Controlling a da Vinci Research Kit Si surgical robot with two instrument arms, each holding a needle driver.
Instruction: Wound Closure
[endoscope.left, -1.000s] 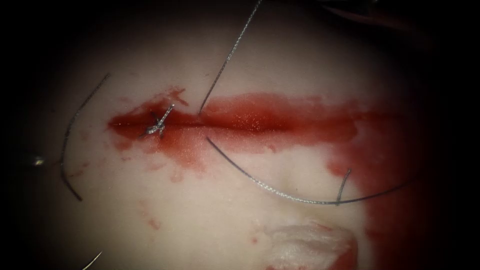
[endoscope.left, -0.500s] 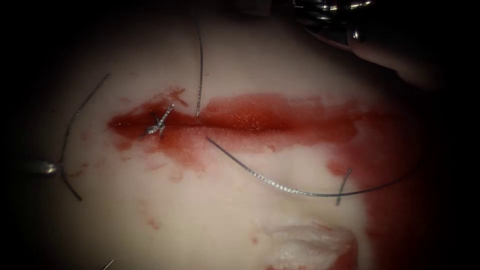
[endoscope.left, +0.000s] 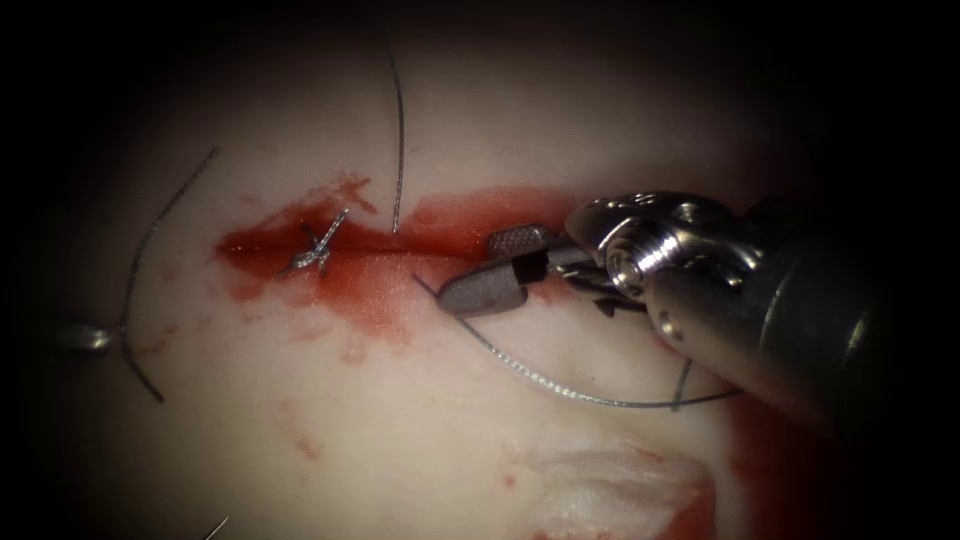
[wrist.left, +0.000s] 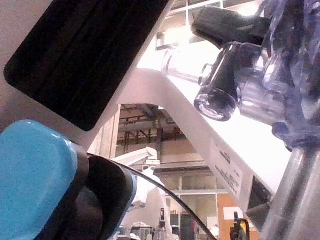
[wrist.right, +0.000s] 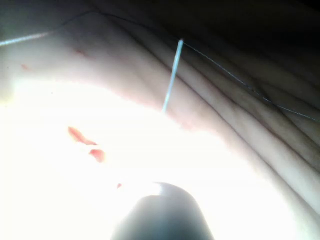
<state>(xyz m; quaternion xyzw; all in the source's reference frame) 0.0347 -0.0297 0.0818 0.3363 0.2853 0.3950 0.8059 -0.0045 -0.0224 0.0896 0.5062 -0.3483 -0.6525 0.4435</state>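
The cut (endoscope.left: 380, 250) runs from nine to three o'clock across the tissue (endoscope.left: 420, 430). The danger sits right on it: the right gripper (endoscope.left: 470, 270), coming in from three o'clock, hovers with its jaws apart and nothing between them. One jaw is over the cut line and the other is just above the thread (endoscope.left: 560, 385). If it closes carelessly here it could nip the wound's edge, or crush and fray the strand. A hard tug on that strand might then strain the knot (endoscope.left: 318, 246) near the nine o'clock end.

The cut looks narrow and dark, ringed by wet red fluid (endoscope.left: 360, 290). One strand of thread rises from the cut toward twelve o'clock. Another sweeps out toward four o'clock, crossed there by a short loose end.

Far out at nine o'clock lies a thin dark arc, probably a piece of thread (endoscope.left: 128, 290), resting on the tissue. A dull metal tip, likely the left gripper (endoscope.left: 85, 338), touches it, but I cannot tell whether it holds it.
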